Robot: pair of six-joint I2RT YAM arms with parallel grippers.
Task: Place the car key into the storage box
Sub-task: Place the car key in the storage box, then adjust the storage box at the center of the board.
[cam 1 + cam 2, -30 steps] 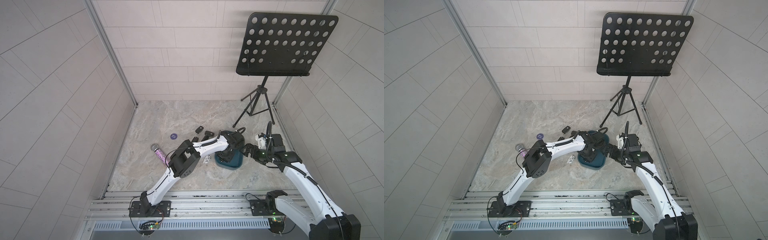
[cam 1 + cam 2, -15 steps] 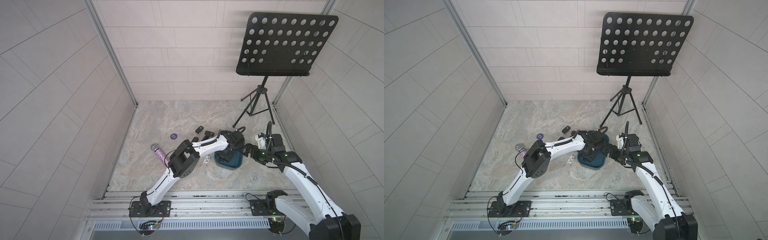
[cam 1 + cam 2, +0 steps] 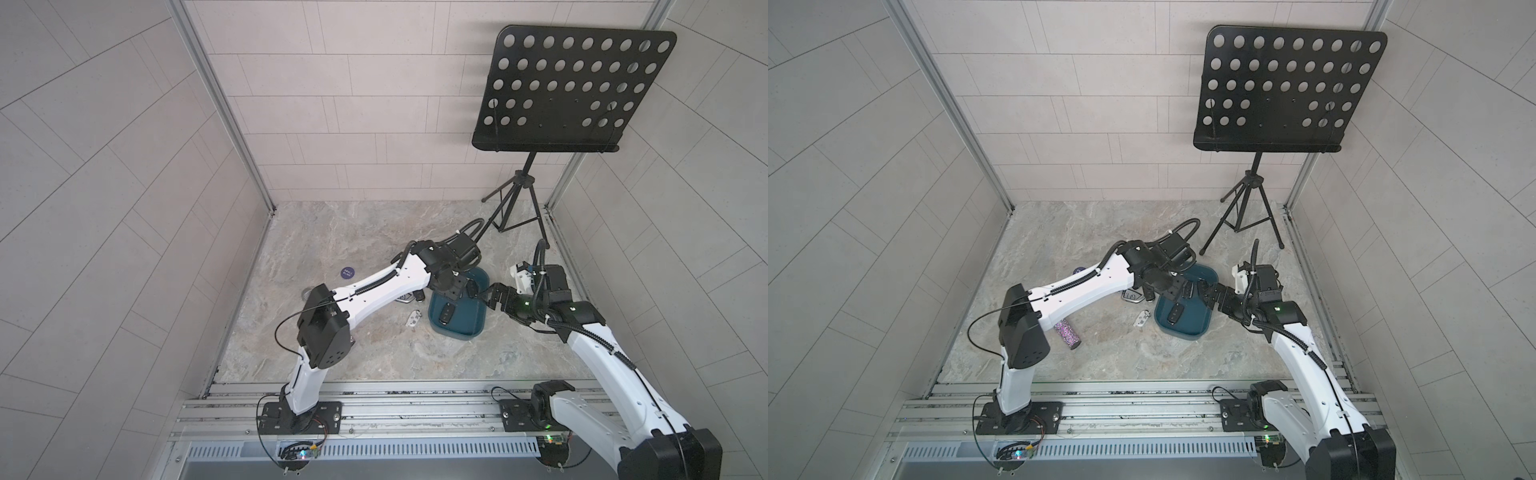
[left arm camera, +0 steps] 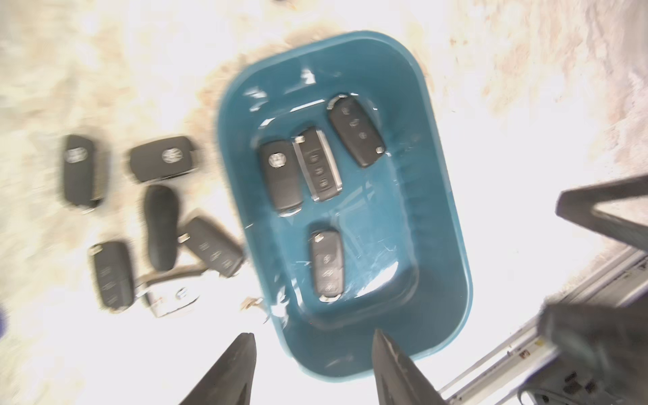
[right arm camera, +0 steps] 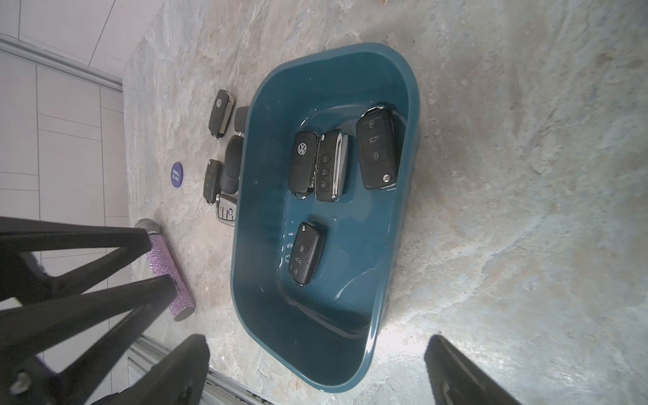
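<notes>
The storage box (image 3: 469, 321) (image 3: 1192, 323) is a dark teal tray on the marbled floor between my two arms. In the wrist views several black car keys lie flat on the floor of the storage box (image 4: 431, 217) (image 5: 257, 228), such as one car key (image 4: 328, 264) (image 5: 306, 252) on its own. My left gripper (image 4: 312, 336) (image 3: 461, 286) hangs over the box's far end, open, nothing between its fingers. My right gripper (image 5: 319, 342) (image 3: 492, 296) stands wide open at the box's right rim, holding nothing.
Several more black keys (image 4: 161, 224) (image 5: 221, 112) and a silver fob (image 4: 171, 296) lie on the floor left of the box. A white fob (image 3: 413, 319), a purple glitter microphone (image 5: 168, 273) (image 3: 1067, 332), a blue disc (image 3: 347, 272) and a music stand (image 3: 573, 87) are nearby.
The left gripper's jaws have spread apart above the box. The left arm has moved; the right arm has stayed nearly where it was.
</notes>
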